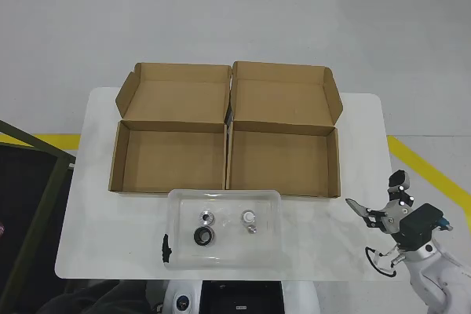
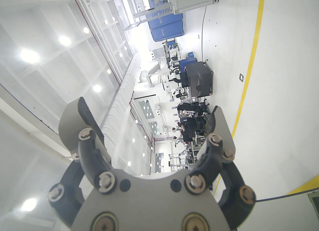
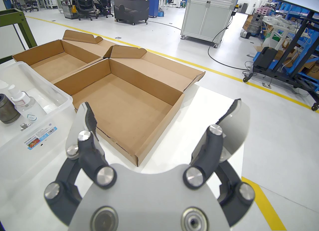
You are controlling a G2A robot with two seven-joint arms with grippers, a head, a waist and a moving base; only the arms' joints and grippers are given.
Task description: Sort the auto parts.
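A clear plastic bin (image 1: 224, 257) stands at the table's front middle. In it lie a dark ring-shaped bushing (image 1: 204, 234), a small silver part (image 1: 206, 217), a white spray bottle (image 1: 250, 216) and a small metal piece (image 1: 251, 230). The right wrist view shows the bin (image 3: 37, 137), the bushing (image 3: 7, 111), the bottle (image 3: 23, 105) and the metal piece (image 3: 24, 125). My right gripper (image 1: 367, 234) (image 3: 161, 110) hangs open and empty over the table's right front corner, well right of the bin. My left gripper (image 2: 149, 112) is open and empty, pointing out into the room.
Two open, empty cardboard boxes stand side by side behind the bin, the left box (image 1: 169, 161) (image 3: 57, 60) and the right box (image 1: 281, 163) (image 3: 124, 102), lids folded back. A small black piece (image 1: 166, 249) sits by the bin's left front corner. A dark cart (image 1: 23, 204) stands left of the table.
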